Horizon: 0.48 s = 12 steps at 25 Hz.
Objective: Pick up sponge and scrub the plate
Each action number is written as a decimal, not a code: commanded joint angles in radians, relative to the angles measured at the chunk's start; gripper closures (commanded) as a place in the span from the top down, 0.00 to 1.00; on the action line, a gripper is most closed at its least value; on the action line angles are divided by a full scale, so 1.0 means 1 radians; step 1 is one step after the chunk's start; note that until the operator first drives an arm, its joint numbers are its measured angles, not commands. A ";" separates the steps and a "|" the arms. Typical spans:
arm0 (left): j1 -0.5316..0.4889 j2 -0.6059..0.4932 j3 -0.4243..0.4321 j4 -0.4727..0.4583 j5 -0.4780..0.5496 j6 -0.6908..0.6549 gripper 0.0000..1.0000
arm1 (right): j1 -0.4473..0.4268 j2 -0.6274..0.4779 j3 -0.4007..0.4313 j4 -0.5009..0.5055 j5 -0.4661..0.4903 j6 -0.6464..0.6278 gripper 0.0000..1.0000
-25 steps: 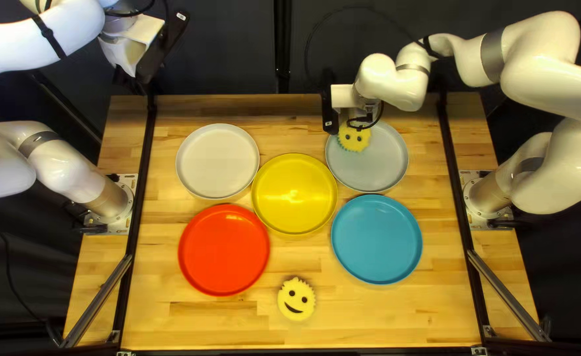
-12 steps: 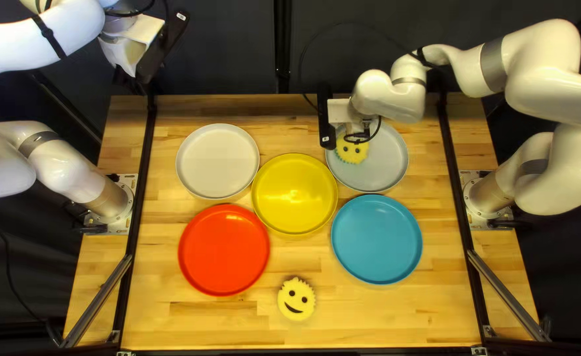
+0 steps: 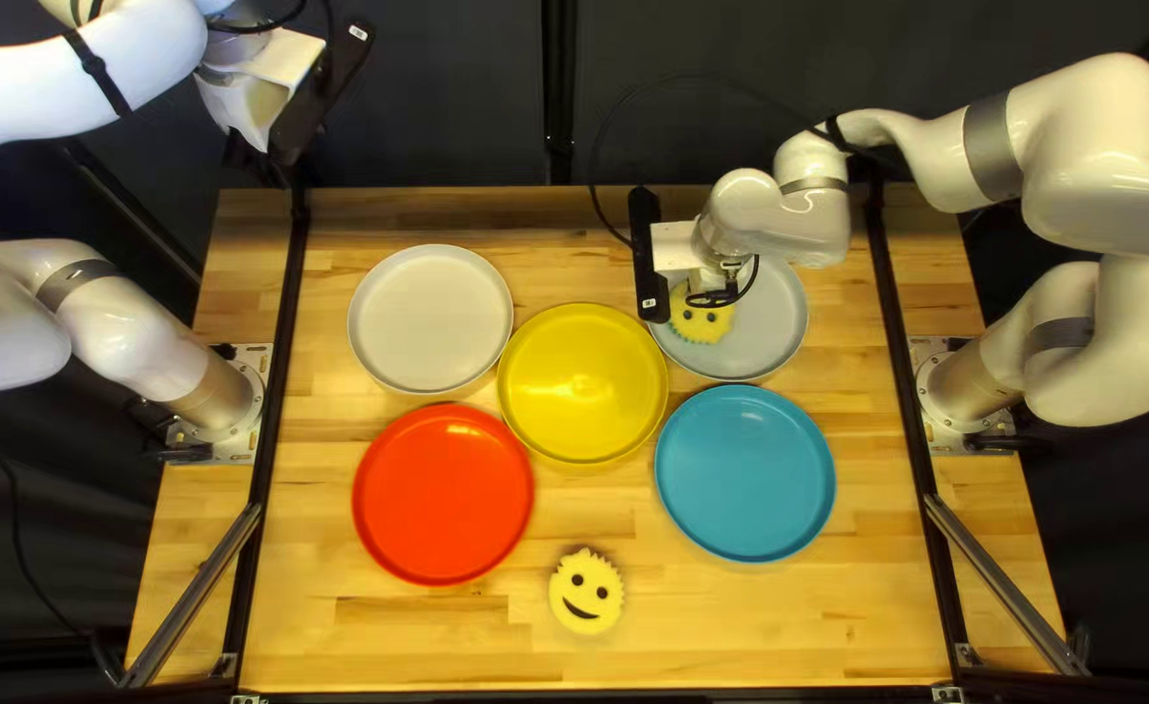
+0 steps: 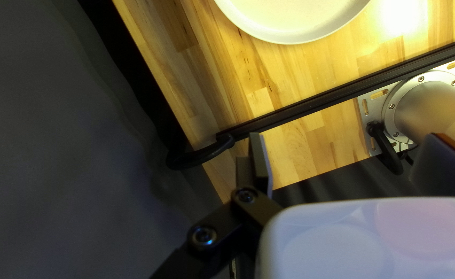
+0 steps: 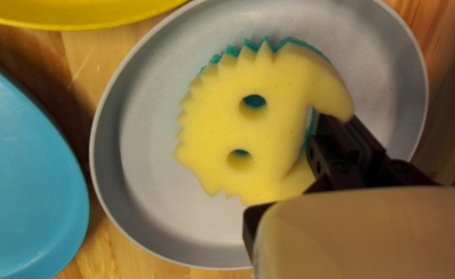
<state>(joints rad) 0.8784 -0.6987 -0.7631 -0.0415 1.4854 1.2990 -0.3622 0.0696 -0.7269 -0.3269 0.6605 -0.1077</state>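
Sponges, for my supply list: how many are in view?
2: one sponge on the gray plate; a smiling sponge on the table toward its near edge. The right arm may hide others.

— Bright light washes the wooden table [image 3: 301, 639] in the top left view, glinting off the yellow plate [image 3: 581, 391].
— And the left wrist view?
— Glare whitens wood beside the pale plate [image 4: 294, 23]; the curtain [image 4: 57, 155] sits dark.
— Right wrist view: dimmer, soft shadow inside the grey plate [image 5: 150, 206].
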 commanded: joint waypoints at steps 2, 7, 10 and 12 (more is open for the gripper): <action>0.000 0.000 0.000 0.000 0.000 0.000 1.00 | -0.054 0.034 -0.046 0.023 0.019 -0.027 0.00; 0.000 0.000 0.000 0.000 0.000 0.000 1.00 | -0.076 0.029 -0.043 0.015 0.022 -0.010 0.00; 0.000 0.000 0.000 0.000 0.000 0.000 1.00 | -0.048 0.021 -0.025 0.006 0.014 0.025 0.00; 0.000 0.000 0.000 0.000 0.000 0.000 1.00 | -0.018 0.011 -0.011 -0.001 0.012 0.050 0.00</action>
<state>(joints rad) 0.8784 -0.6987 -0.7631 -0.0415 1.4854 1.2990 -0.4048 0.0903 -0.7507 -0.3203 0.6761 -0.0811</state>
